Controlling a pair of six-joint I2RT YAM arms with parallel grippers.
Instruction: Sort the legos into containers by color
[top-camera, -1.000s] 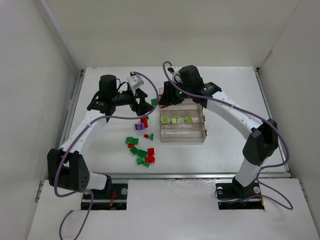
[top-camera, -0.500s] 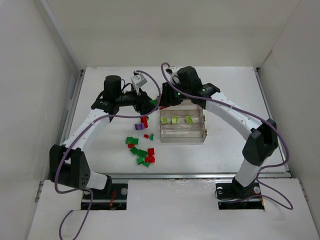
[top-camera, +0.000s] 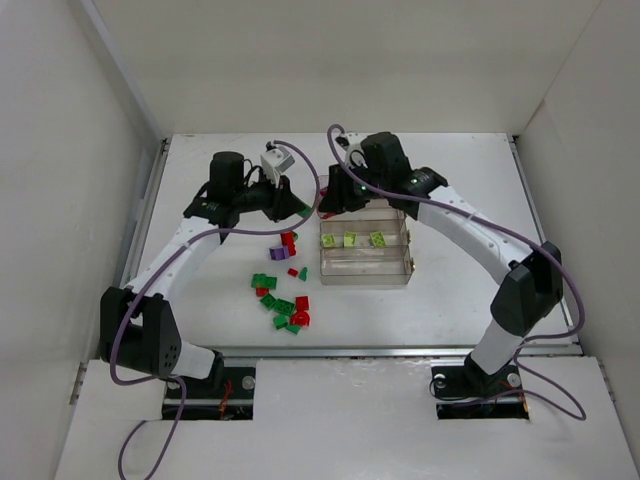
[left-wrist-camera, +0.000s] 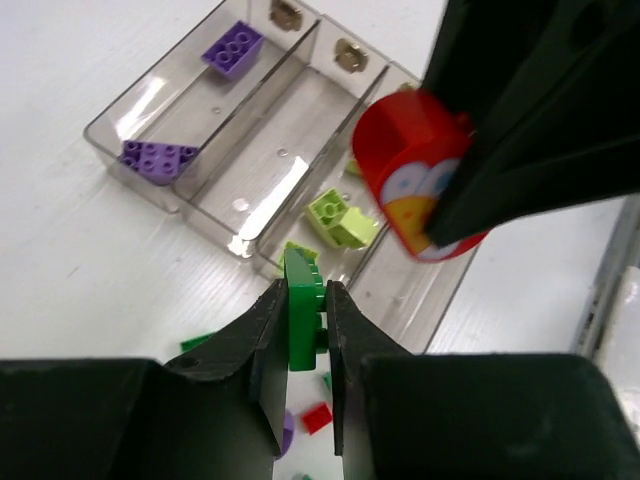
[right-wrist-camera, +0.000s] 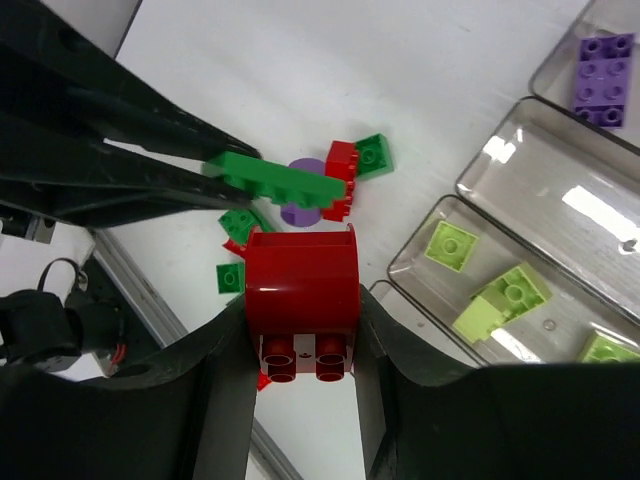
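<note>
Now left pincer (left-wrist-camera: 305, 296) clamps thin green brick (left-wrist-camera: 304, 335); right pincer (right-wrist-camera: 300, 322) clamps rounded red brick (right-wrist-camera: 300, 275).

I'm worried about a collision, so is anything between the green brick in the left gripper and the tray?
Partly. The right gripper, shut on a red brick, hangs beside the green brick by the tray, near the lime bricks. The empty compartment beside the purple bricks looks unobstructed.
</note>
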